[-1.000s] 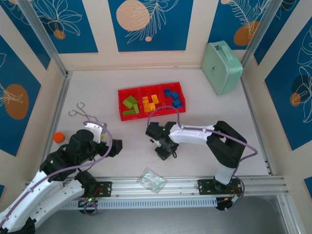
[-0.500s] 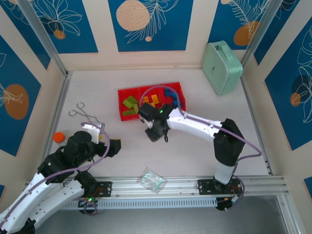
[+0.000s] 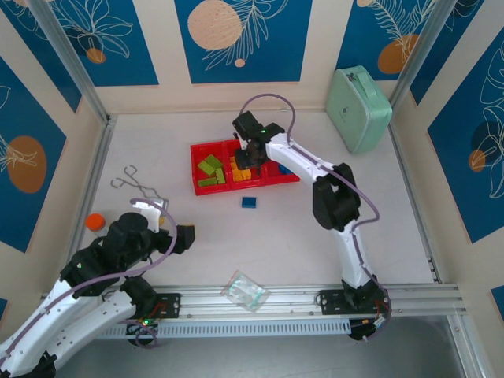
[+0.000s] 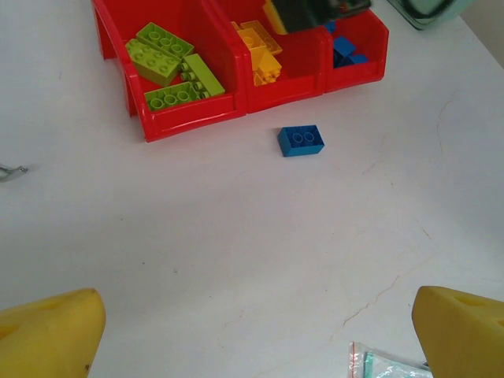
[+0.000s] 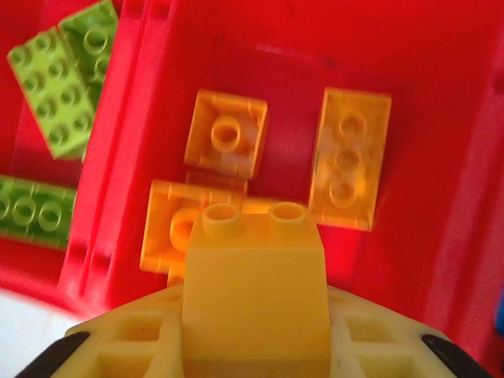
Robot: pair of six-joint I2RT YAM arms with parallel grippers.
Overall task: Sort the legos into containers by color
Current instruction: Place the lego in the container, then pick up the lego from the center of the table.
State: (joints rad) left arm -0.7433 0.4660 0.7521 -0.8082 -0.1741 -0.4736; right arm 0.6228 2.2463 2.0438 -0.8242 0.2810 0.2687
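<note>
The containers, three joined red bins (image 3: 195, 170), sit mid-table; lime legos (image 3: 210, 169) lie in the left one, orange-yellow legos (image 3: 240, 168) in the middle, blue legos (image 3: 285, 167) in the right. My right gripper (image 3: 250, 150) hovers over the middle bin, shut on a yellow brick (image 5: 256, 291) whose two studs point at the orange-yellow legos (image 5: 350, 157) below. One blue brick (image 3: 249, 202) lies alone on the table just in front of the bins (image 4: 197, 122), also seen as the blue brick (image 4: 301, 140). My left gripper (image 3: 169, 223) stands open at the near left, yellow fingertips (image 4: 47, 331) wide apart and nothing between them.
A mint-green case (image 3: 359, 108) leans at the back right. A clear plastic bag (image 3: 246, 290) lies by the near rail. Metal forceps (image 3: 134, 183) and a small orange object (image 3: 95, 221) lie at the left.
My right arm swung from the table's middle out to the bins with the yellow brick. The blue brick it covered now shows on the table. The left arm barely moved.
</note>
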